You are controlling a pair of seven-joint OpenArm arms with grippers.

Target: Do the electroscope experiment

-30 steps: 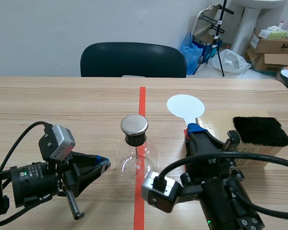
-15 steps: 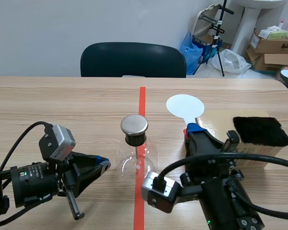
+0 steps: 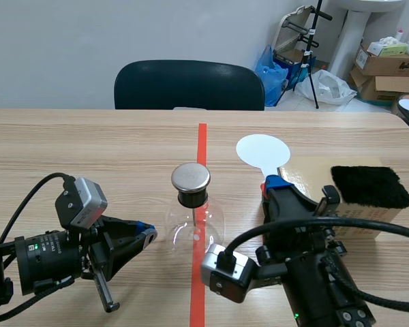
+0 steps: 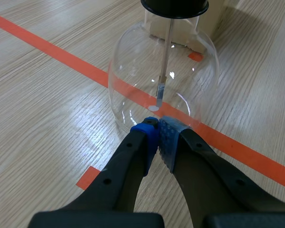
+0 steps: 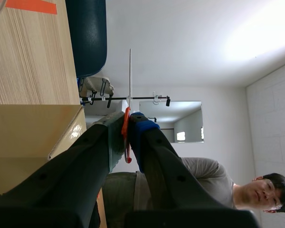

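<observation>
Nothing is seen to have moved since the earlier frames; both arms are found where they were. The clear round glass flask is set on the orange-red tape line, midway between the left and right edges of the light wooden worktop and nearer its near edge. The flask is closed by a black stopper topped with a flat round metal cap, and a thin rod is hung inside it. The left gripper is held low just beside the flask's base, its blue pads pressed together with nothing between them. The right gripper is clamped on the orange-red handle of a white round paddle, which is raised beyond the fingers to the right of the flask. Toward the worktop's right edge, a black furry pad is laid on a tan cardboard box. A dark chair is placed behind the far edge.
</observation>
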